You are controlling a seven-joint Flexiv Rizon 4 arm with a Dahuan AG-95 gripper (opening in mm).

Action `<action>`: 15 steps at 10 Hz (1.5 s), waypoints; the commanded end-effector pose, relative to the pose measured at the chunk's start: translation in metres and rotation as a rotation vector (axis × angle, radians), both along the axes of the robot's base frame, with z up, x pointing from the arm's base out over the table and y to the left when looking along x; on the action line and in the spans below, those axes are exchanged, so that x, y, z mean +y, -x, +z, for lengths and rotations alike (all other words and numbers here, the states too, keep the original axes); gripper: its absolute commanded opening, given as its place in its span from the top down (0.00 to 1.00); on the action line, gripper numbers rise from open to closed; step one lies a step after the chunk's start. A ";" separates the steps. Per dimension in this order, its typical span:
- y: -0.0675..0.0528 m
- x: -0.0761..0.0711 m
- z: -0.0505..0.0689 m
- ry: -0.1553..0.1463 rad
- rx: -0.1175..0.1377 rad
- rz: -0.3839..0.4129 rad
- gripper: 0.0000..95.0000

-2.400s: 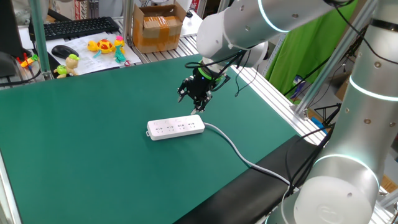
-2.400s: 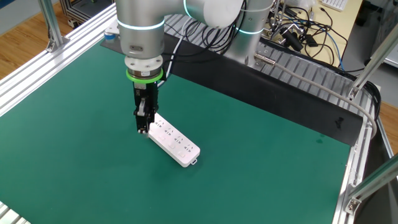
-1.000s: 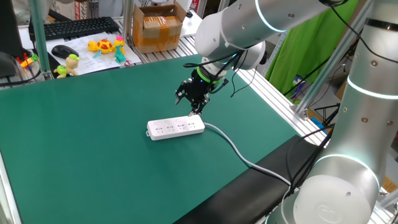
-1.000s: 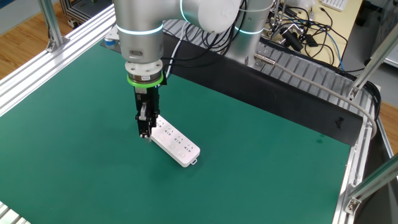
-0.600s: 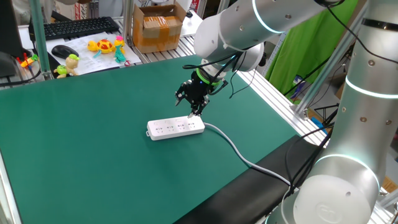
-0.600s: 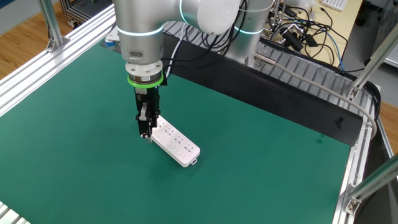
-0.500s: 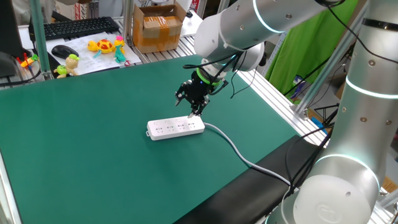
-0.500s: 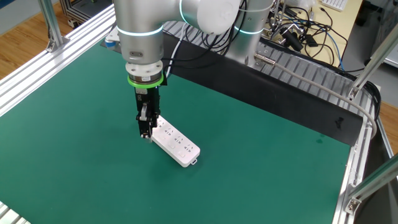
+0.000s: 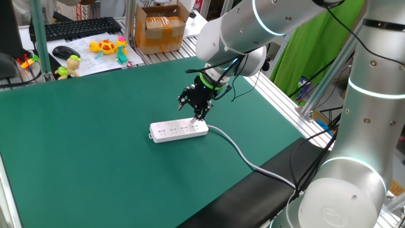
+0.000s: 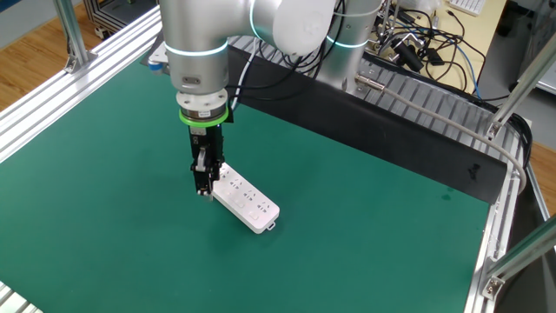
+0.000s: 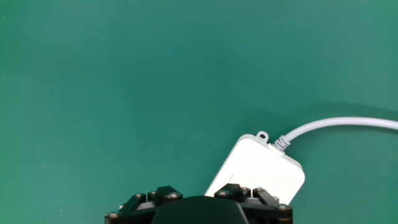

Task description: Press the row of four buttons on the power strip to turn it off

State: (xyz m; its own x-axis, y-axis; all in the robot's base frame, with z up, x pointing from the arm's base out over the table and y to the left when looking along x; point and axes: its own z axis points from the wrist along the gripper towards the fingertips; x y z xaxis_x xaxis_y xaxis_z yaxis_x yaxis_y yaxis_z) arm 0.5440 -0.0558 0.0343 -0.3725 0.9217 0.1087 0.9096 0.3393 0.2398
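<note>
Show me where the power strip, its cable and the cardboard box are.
power strip (image 9: 179,130), one fixed view, middle of its top.
cable (image 9: 237,151), one fixed view, mid-length on the mat.
cardboard box (image 9: 161,30), one fixed view, front face.

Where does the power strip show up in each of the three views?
One fixed view: power strip left of centre on the green mat, lying across.
The other fixed view: left of centre, running diagonally.
Hand view: only its cable end, at the bottom edge.
Shared landmark: the pale grey cable leaving one end.

One fixed view high, across the table toward shelving, the other high from the opposite side, hand view close, looking down, all sharing the strip.
</note>
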 end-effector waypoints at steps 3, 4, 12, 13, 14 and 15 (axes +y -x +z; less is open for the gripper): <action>-0.002 0.004 0.000 -0.007 -0.005 0.007 0.40; -0.002 0.006 0.000 -0.007 -0.005 0.002 0.40; -0.003 0.006 -0.003 0.005 -0.007 0.016 0.40; -0.004 0.004 -0.003 0.004 -0.006 0.022 0.40; -0.004 0.000 -0.004 -0.003 -0.006 0.022 0.40; -0.004 -0.001 -0.005 -0.009 -0.006 0.022 0.40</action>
State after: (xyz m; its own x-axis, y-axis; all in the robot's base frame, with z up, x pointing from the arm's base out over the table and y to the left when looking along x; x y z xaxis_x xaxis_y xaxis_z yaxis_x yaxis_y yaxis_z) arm 0.5466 -0.0591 0.0329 -0.3960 0.9108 0.1164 0.8995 0.3593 0.2488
